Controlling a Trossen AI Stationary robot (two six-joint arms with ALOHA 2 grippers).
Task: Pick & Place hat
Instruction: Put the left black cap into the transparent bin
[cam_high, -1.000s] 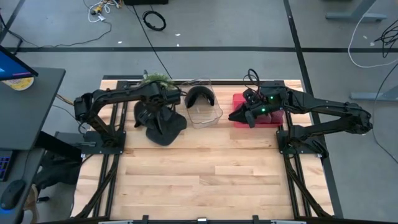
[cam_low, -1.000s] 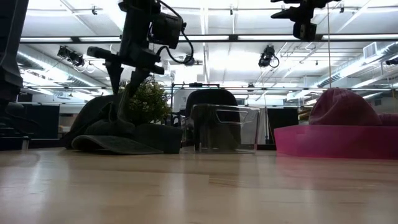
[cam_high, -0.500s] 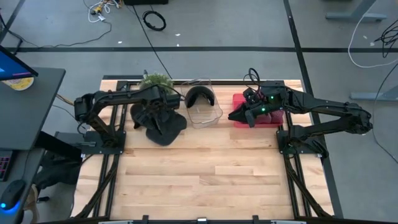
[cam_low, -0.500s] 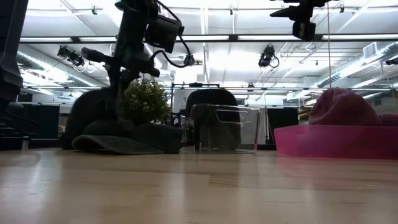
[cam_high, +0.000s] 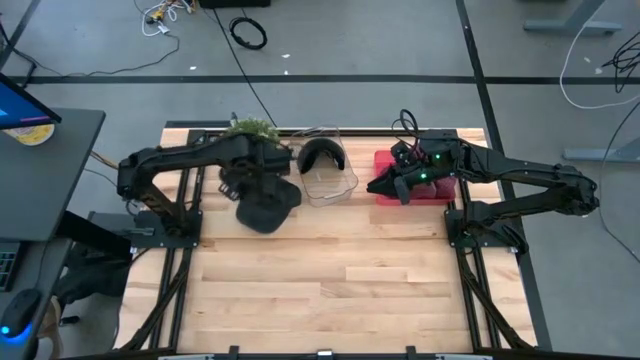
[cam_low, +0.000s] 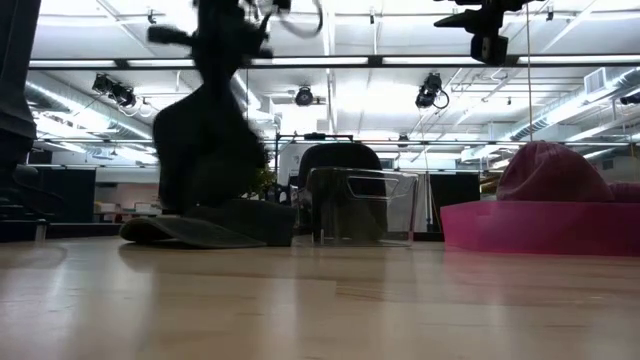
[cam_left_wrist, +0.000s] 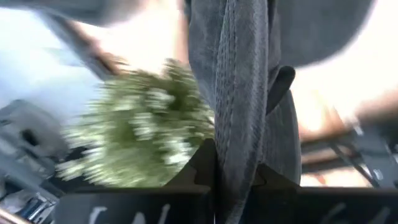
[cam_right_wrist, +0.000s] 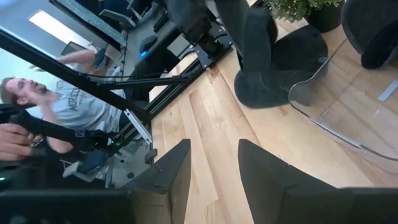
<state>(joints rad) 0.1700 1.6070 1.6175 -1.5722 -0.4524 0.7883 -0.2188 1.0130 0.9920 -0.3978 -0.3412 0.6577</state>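
Note:
A dark grey hat (cam_high: 268, 208) lies at the table's far left, next to a potted plant (cam_high: 250, 129). My left gripper (cam_high: 240, 185) is above it, shut on a second dark hat's cloth (cam_left_wrist: 236, 93). In the low view the second hat (cam_low: 205, 150) is held up under the gripper (cam_low: 225, 25). My right gripper (cam_high: 385, 187) is open and empty at the near left edge of the pink tray (cam_high: 440, 190), which holds a maroon hat (cam_low: 550, 170). In its wrist view the right gripper (cam_right_wrist: 211, 168) faces the grey hat (cam_right_wrist: 273, 68). My left gripper pinches a fold of the second hat's grey crown cloth (cam_left_wrist: 239, 134) between its two fingers, coming from above and pointing down. The held hat hangs whole below the fingers, and the other hat lies on the table.
A clear plastic container (cam_high: 328, 178) with another dark hat (cam_high: 320, 155) in it stands between the grey hat and the pink tray. The table's near half is bare wood (cam_high: 330, 280). A person (cam_right_wrist: 68, 106) shows beyond the table's left side in the right wrist view.
My left gripper has gone up with the second hat's crown in its hold. The whole hat has been lifted and now hides the plant in the low view, while the other hat has stayed on the table.

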